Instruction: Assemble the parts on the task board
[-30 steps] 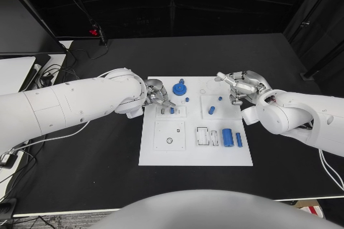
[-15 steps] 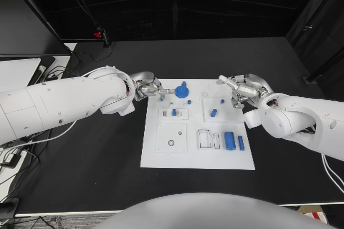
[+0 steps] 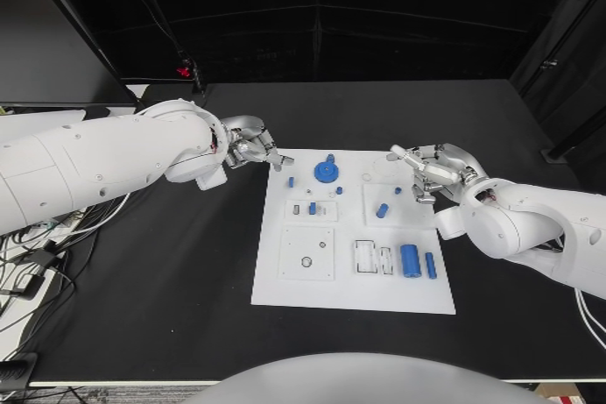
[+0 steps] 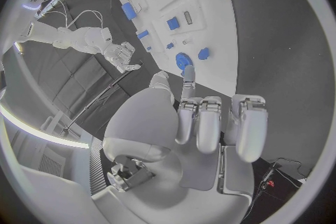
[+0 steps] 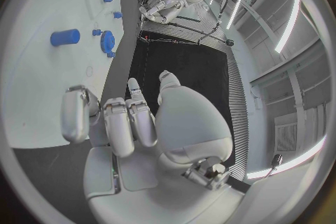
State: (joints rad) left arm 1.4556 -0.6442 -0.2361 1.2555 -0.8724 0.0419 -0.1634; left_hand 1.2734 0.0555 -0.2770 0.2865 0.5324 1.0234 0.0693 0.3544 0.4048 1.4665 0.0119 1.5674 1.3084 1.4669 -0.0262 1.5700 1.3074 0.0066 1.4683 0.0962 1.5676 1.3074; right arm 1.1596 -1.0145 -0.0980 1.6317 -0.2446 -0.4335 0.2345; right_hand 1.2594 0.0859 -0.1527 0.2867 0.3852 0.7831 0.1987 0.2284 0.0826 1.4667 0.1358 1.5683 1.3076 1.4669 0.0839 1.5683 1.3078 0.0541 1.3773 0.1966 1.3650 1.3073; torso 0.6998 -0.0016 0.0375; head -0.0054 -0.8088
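Note:
The white task board (image 3: 285, 281) lies in the middle of the black table. On it are a blue gear-like knob (image 3: 327, 171), a thick blue cylinder (image 3: 409, 260), a slim blue bar (image 3: 429, 265) and several small blue pegs, one of them (image 3: 382, 210) lying loose. My left hand (image 3: 253, 148) hovers just off the board's far left corner, holding nothing, its fingers loosely bent (image 4: 210, 123). Over the board's far right edge my right hand (image 3: 429, 169) is likewise empty, with the thumb apart from the fingers (image 5: 119, 123). The right wrist view shows the knob (image 5: 107, 42) and a blue cylinder (image 5: 64, 37).
Cables (image 3: 38, 255) and a pale surface lie at the table's left edge. Bare black tabletop (image 3: 139, 299) surrounds the board on all sides. White recessed plates (image 3: 306, 252) and slots (image 3: 366, 257) sit on the board's near half.
The camera has shifted. My left hand has drawn back from over the board's left part to beyond its far left corner. The right hand has stayed at the board's far right edge.

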